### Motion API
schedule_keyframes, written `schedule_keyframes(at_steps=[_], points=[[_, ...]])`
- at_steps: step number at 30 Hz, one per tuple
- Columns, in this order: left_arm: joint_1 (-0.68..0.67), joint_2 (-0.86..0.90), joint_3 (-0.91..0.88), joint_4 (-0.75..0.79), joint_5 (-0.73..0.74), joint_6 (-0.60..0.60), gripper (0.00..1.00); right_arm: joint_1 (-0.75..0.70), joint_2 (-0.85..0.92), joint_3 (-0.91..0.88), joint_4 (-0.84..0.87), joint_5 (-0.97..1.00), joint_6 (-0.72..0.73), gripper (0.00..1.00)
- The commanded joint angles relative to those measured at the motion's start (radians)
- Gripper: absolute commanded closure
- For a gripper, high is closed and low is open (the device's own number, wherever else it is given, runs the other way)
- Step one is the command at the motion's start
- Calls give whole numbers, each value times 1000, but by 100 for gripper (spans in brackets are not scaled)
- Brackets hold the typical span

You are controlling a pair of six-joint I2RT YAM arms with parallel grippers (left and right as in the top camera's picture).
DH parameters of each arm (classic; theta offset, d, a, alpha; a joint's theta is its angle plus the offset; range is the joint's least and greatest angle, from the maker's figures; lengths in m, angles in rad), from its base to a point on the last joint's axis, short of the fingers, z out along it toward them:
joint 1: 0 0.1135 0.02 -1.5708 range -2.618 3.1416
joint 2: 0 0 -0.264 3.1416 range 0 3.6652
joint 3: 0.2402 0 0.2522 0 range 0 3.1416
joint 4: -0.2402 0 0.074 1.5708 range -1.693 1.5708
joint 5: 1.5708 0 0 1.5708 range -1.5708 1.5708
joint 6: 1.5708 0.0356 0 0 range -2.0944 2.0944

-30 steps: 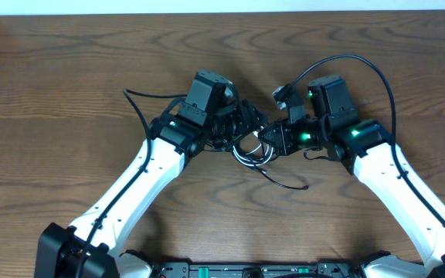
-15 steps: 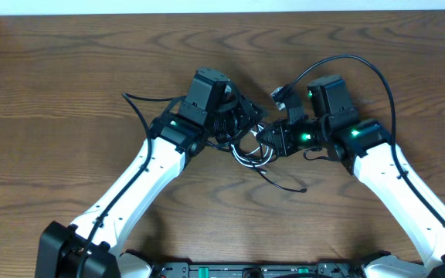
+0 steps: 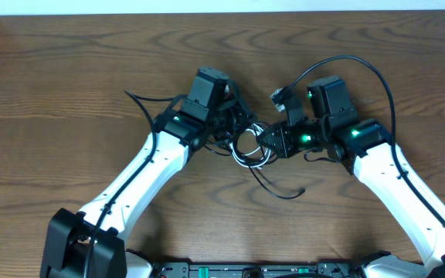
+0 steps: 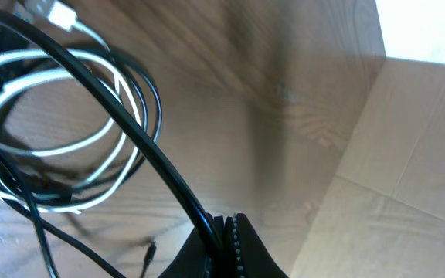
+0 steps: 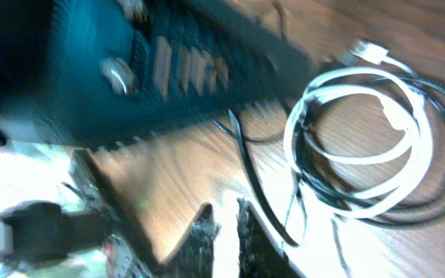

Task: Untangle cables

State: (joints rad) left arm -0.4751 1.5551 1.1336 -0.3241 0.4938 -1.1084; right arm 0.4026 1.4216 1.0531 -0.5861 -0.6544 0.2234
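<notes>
the cables [image 3: 247,153] are found near the middle of the table [image 3: 68,69], gathered into a loose, roughly round coil that hangs above the wood between the two grippers. in the overhead view the coil is placed at about 5 o'clock from the left gripper [image 3: 238,130] and at about 8 o'clock from the right gripper [image 3: 267,140], just beside both. length is given to the bundle by one black tail [image 3: 284,195], which is trailed out of the coil toward 5 o'clock and curled back up at its small plug end. in the left wrist view the jaws are seen closed together on a black cable [image 4: 130,133], which is stretched straight from 10 o'clock down to the fingers at 6 o'clock; the loops of the white cable [image 4: 60,150] are spread at 9 o'clock, its white plug [image 4: 62,15] is seen at 11 o'clock, and a cardboard box [image 4: 408,170] is seen at 3 o'clock. the right wrist view is blurred: the fingertips are drawn close with a thin slit of wood between them, a thin black strand [image 5: 259,189] is passed just beside them, and whether anything is pinched there cannot be told.
</notes>
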Motion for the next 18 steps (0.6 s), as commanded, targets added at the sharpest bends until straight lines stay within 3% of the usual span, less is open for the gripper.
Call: schedule_keyframes(at_steps=[1, 4, 6, 9, 12, 18], points=[[54, -38, 16, 20, -16, 124, 93, 5, 2, 5, -71, 243, -10, 71], [59, -69, 47, 26, -15, 372, 93, 5, 6, 2, -109, 431, 35, 65], [59, -90, 90, -60, -35, 537, 93, 4, 15, -4, -107, 505, 79, 62], [59, -104, 172, -249, -130, 679, 93, 4, 42, -4, -70, 483, 89, 62], [59, -104, 253, -397, -148, 759, 93, 5, 80, -4, -18, 396, 87, 60], [59, -106, 405, -566, -71, 802, 93, 5, 191, -4, 80, 303, 106, 59]])
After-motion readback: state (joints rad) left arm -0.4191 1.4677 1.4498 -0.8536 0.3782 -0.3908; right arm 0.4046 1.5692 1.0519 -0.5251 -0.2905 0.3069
